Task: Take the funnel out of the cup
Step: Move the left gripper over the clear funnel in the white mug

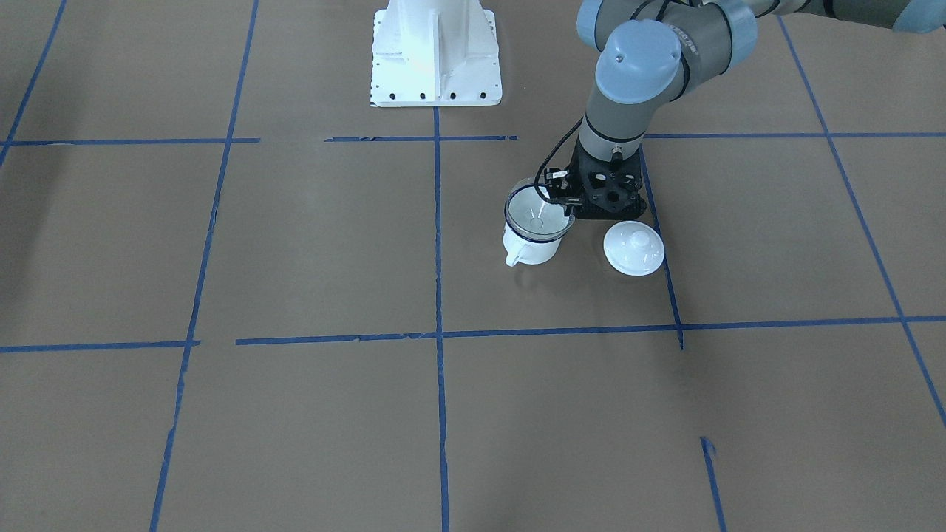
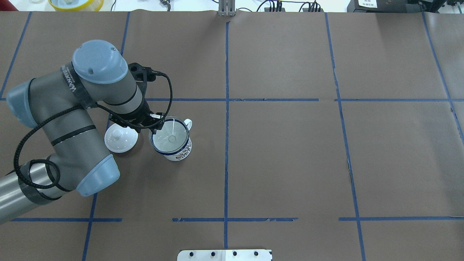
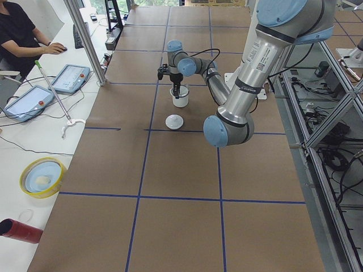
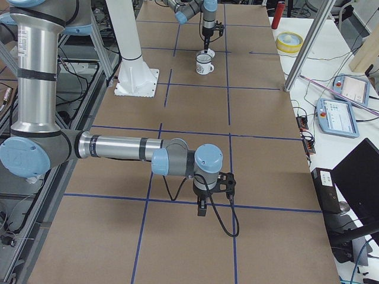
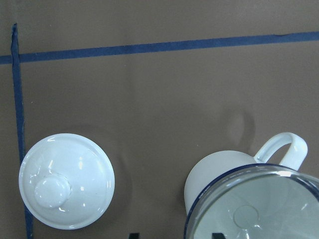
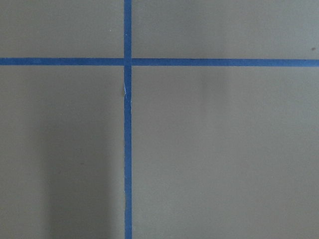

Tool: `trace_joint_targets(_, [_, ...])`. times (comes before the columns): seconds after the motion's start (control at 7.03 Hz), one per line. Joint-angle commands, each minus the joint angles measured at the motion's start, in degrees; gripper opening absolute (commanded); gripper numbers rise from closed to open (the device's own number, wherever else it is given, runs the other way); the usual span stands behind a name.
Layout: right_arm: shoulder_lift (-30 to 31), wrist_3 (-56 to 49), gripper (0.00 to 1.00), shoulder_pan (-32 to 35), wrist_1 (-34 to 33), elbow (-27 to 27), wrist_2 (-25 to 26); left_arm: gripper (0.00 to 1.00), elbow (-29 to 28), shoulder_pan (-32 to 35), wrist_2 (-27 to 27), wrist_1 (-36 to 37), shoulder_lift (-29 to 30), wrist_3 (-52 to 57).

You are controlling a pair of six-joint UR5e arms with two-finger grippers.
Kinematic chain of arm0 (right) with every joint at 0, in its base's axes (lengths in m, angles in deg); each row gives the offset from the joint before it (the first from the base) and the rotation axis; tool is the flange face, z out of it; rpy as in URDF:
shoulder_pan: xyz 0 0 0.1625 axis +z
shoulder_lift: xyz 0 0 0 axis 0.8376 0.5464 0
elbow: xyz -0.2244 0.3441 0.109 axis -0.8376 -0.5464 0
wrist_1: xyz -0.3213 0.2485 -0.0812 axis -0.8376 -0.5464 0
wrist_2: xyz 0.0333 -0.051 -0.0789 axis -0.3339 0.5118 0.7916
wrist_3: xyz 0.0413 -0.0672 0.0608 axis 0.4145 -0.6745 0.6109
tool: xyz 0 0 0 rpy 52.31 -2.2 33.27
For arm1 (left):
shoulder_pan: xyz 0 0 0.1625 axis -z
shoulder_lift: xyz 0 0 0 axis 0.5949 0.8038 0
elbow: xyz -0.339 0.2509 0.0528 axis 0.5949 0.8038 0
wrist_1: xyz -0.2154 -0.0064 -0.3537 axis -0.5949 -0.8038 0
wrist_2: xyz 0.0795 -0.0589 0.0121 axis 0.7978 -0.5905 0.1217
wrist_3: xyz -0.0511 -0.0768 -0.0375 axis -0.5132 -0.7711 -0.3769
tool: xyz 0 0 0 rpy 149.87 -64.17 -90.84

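The white cup (image 2: 180,151) with a dark blue rim stands on the brown table left of centre. The clear funnel (image 2: 170,137) sits in its mouth, spout down. Both also show in the front view, the cup (image 1: 532,248) under the funnel (image 1: 538,214). My left gripper (image 2: 154,125) hangs low at the cup's side nearest the lid. In the left wrist view its two dark fingertips (image 5: 132,235) stand apart at the bottom edge, on either side of the funnel's rim (image 5: 259,209) and the cup's wall (image 5: 219,169). My right gripper (image 4: 201,210) points down over bare table far from the cup; I cannot tell whether it is open.
A white domed lid with a knob (image 2: 120,138) lies on the table right beside the cup, under the left arm. The robot's white base (image 1: 436,52) stands at the table's edge. Blue tape lines cross the brown paper. Operators' desks lie beyond the far edge.
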State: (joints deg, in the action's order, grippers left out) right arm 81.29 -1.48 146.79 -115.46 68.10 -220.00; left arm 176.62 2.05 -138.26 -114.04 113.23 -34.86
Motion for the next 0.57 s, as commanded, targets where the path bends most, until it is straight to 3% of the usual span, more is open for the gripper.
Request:
trace_joint_targets(0.0, [0.0, 0.0, 1.0, 0.0, 0.0, -0.1, 0.0, 0.27, -0.3, 0.0, -0.1, -0.7, 0.1, 0.0])
trace_joint_targets(0.43, [0.0, 0.0, 1.0, 0.0, 0.0, 0.0, 0.0, 0.21, -0.4, -0.1, -0.2, -0.8, 0.1, 0.2])
